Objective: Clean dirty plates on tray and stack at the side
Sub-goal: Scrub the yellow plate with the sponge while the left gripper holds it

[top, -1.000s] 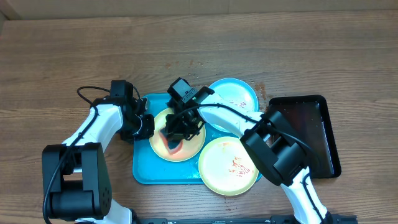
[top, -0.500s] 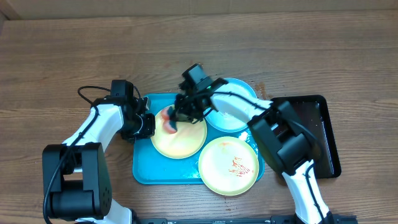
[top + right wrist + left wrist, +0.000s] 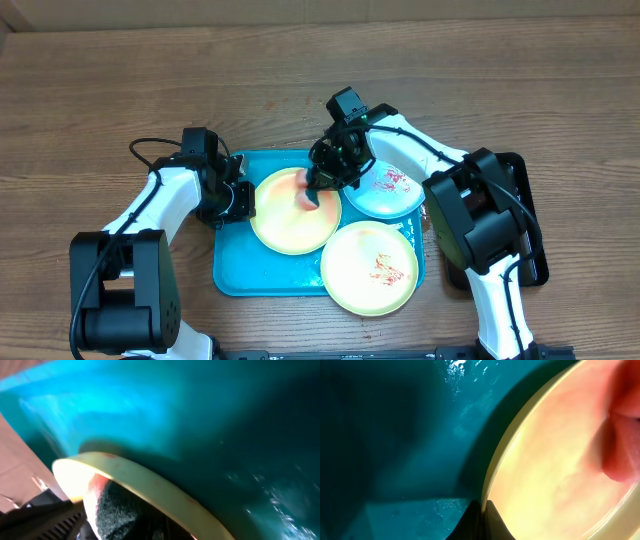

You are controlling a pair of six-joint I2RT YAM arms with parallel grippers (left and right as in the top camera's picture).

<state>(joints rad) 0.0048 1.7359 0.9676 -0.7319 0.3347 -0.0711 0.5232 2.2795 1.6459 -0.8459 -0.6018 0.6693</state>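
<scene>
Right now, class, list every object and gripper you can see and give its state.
tray: under all three plates
gripped plate: on the tray, smeared pink
blue plate: red streaks
front plate: red streaks
sponge: red-stained, against the gripped plate
left gripper: shut on the gripped plate's rim
right gripper: shut on the sponge
black tray: lying flat
</scene>
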